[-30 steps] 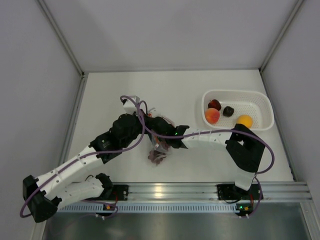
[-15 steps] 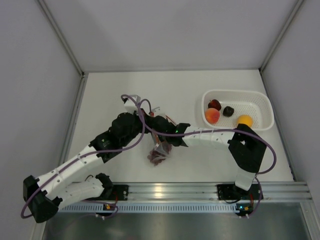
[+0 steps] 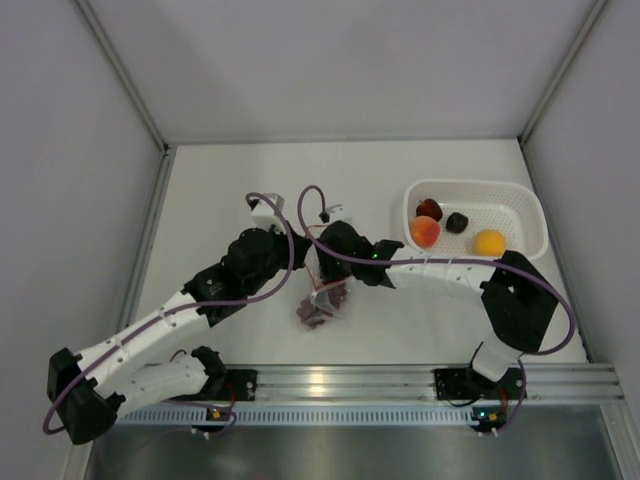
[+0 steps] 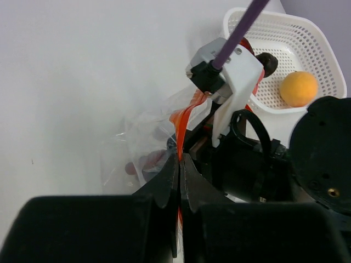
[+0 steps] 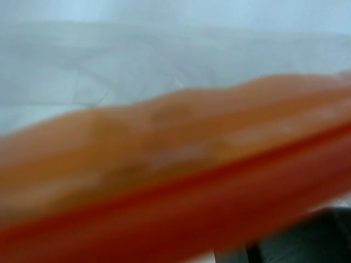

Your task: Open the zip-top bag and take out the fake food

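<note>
The clear zip-top bag (image 3: 322, 298) hangs between both grippers near the table's middle, with its red-orange zip strip (image 4: 184, 116) on top. My left gripper (image 4: 180, 164) is shut on that strip; it also shows in the top view (image 3: 308, 270). My right gripper (image 3: 328, 268) meets the bag from the right, and the strip runs up into it. The blurred strip (image 5: 175, 186) fills the right wrist view and hides the fingers. A dark purple-red grape bunch (image 3: 315, 313) sits in the bag's bottom. The other fake food lies in the basket.
The white perforated basket (image 3: 520, 198) stands at the right, also in the left wrist view (image 4: 323, 44). It holds a peach (image 3: 424, 232), an orange round fruit (image 3: 489, 242), a dark red piece (image 3: 429, 209) and a blackish piece (image 3: 457, 222). Grey walls enclose the table.
My right arm has swung its wrist away from me and to the right, with its cable looping up. The bag and my left gripper have stayed about where they were.
</note>
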Robot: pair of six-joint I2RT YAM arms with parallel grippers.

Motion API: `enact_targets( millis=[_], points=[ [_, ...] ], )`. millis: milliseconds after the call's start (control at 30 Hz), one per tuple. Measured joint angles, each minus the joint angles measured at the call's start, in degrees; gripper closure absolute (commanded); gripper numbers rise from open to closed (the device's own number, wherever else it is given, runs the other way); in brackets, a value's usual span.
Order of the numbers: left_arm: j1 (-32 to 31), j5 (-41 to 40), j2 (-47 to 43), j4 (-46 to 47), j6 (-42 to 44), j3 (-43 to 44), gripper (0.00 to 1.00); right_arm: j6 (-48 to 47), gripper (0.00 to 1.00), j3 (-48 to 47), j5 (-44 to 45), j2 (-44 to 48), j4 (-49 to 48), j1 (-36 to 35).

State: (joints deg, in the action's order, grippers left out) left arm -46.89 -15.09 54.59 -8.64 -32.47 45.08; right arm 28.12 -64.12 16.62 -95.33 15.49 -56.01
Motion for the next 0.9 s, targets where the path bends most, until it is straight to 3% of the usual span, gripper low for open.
enact_targets(
  millis=[300,900],
  points=[
    [0.00,-3.85,2.32,0.00,-0.90,0.00,1.00,-2.60,0.89,4.20,-1.31,7.34,-0.44,-1.64],
    [0.00,-0.79,8.48,0.04,-1.07,0.04,1.00,-5.49,0.89,4.90,-0.37,23.26,-0.09,-2.32]
  ],
)
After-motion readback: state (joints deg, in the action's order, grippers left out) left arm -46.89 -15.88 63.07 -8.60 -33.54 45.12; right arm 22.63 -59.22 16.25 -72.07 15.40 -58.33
